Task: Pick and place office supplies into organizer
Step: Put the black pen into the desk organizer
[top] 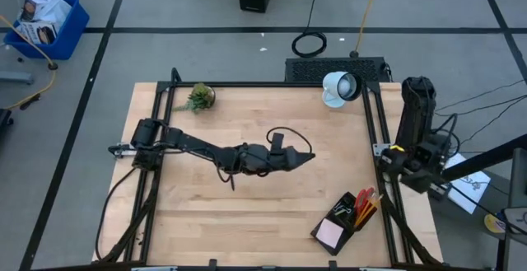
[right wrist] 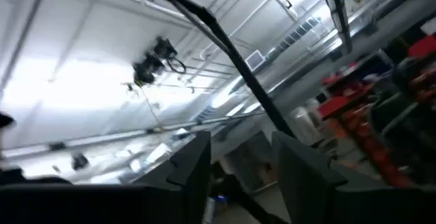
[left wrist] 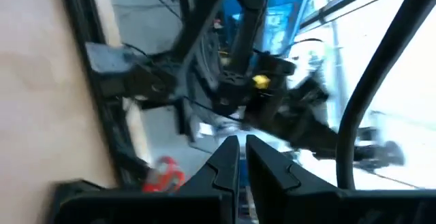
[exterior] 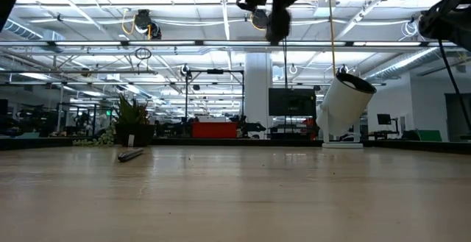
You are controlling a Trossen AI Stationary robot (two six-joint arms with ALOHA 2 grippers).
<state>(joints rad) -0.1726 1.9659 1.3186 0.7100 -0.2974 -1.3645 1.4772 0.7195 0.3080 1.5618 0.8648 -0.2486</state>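
Observation:
The black organizer (top: 344, 207) sits near the table's right near corner, with the pink sticky-note pad (top: 331, 233), the red-handled scissors (top: 367, 197) and orange pencils (top: 372, 211) in it. In the left wrist view the red scissors (left wrist: 163, 173) and the organizer (left wrist: 75, 191) show beyond the fingers. A small dark pen-like thing (exterior: 130, 154) lies flat on the table. My left gripper (top: 308, 157) hangs high over the table's middle (exterior: 278, 18), pointing toward the right edge, shut with nothing visible between its fingers (left wrist: 242, 157). My right gripper (right wrist: 242, 166) is open, parked off the right edge, facing the ceiling.
A small green potted plant (top: 198, 97) stands at the far left of the table and a round white lamp (top: 339, 87) at the far right. My right arm (top: 418, 135) stands folded beside the right edge. Bare wood lies between my left gripper and the organizer.

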